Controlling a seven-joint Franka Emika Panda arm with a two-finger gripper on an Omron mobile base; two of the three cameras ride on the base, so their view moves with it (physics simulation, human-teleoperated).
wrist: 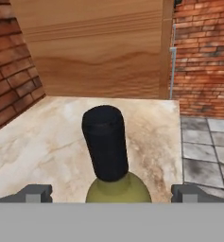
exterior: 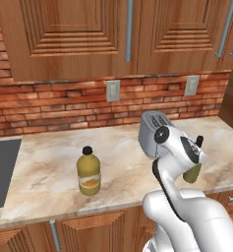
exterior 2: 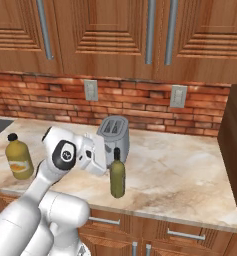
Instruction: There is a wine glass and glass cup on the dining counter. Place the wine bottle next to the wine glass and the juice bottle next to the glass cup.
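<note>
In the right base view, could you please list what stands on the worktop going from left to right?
juice bottle → toaster → wine bottle. The toaster and the wine bottle lie close together; the toaster starts further left and stands behind.

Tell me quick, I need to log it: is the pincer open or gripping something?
Pincer: open, fingers either side of the wine bottle, not gripping it.
</note>
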